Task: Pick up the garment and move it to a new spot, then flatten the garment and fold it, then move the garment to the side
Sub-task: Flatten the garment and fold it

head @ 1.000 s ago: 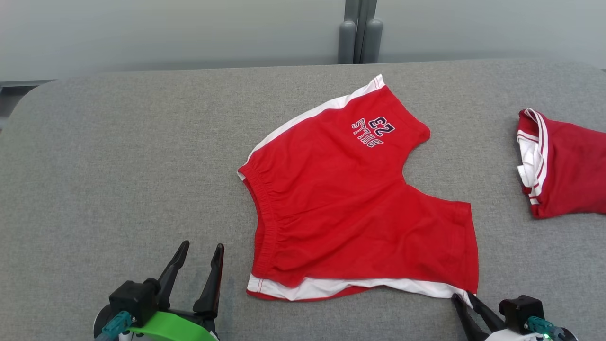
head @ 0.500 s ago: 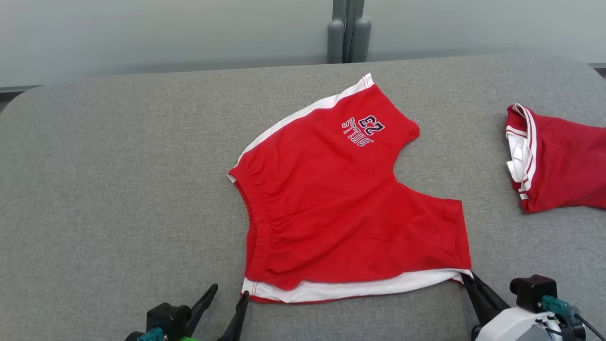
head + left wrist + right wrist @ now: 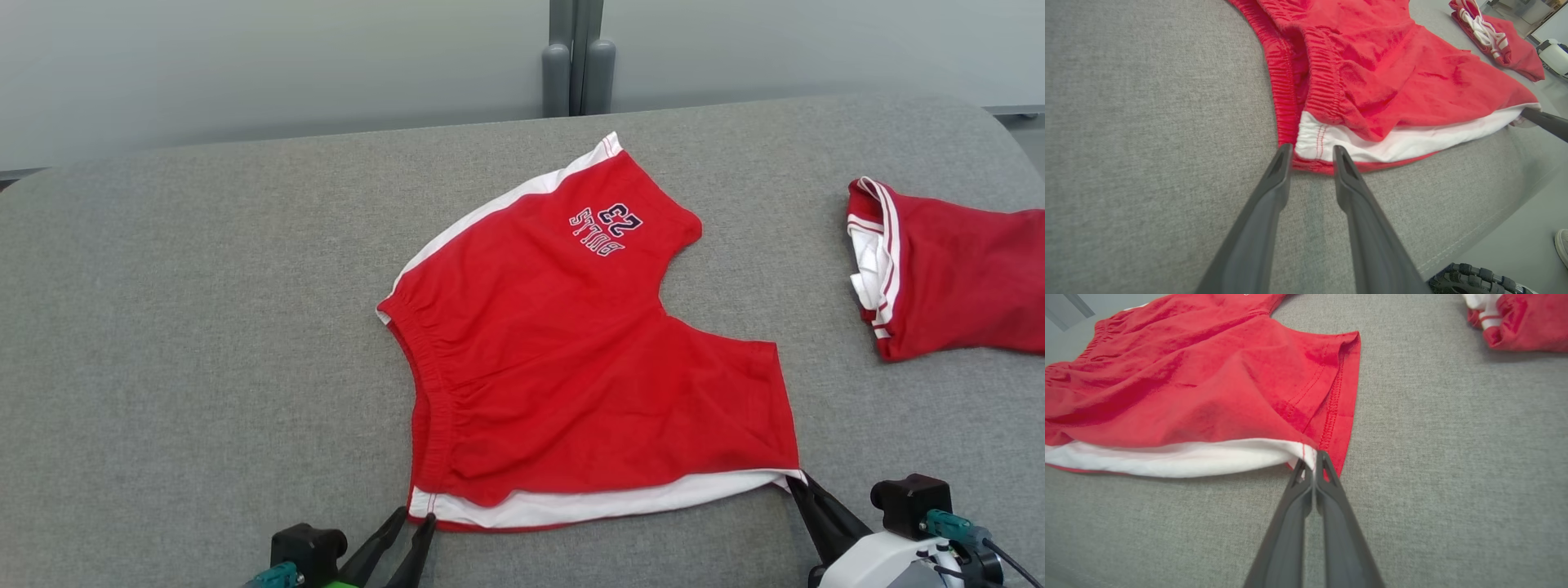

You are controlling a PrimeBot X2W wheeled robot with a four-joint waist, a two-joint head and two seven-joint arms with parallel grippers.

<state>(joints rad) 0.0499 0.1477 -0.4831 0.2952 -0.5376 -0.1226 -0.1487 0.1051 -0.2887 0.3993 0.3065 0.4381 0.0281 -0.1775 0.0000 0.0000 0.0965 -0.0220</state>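
A grey felt-covered table stands before a pale wall. Just right of its centre the red shorts lie spread flat, the gathered waistband facing 9 o'clock, one leg running to 12 o'clock with the "BULLS 23" print, the other to 4 o'clock. A white stripe shows along the near edge at 6 o'clock.

At the shorts' 5 o'clock corner the right gripper has its fingers pressed together on the leg hem. At the 7 o'clock corner the left gripper has its fingers apart, the tips straddling the white waistband corner without having closed on it. How many layers lie between those tips is hard to judge from the wrist view.

The risk sits mostly there. If the left fingers close on the upper layer alone, the shorts would likely open when lifted and sag, spoiling the flat lay. The right gripper's hold is at the very tip of the hem, so a hard pull could slip it free. A folded red garment lies well apart at 3 o'clock, and a carry that way could drag across it.
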